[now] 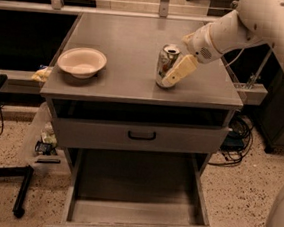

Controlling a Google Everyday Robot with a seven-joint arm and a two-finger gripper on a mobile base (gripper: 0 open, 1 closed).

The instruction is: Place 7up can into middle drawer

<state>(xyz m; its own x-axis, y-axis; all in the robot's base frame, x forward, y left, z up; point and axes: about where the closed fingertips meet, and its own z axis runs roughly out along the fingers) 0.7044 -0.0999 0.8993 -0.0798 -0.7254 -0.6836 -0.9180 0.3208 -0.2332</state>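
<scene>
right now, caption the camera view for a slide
Tool at the can on the cabinet top, drawer open below.

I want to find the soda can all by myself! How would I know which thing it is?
Look at the big grey cabinet with its middle drawer pulled open. On its top, toward the right, stands the 7up can, with the robot's cream claw at its right side. It is shiny and upright, unlike the wide cream bowl to its left.
</scene>
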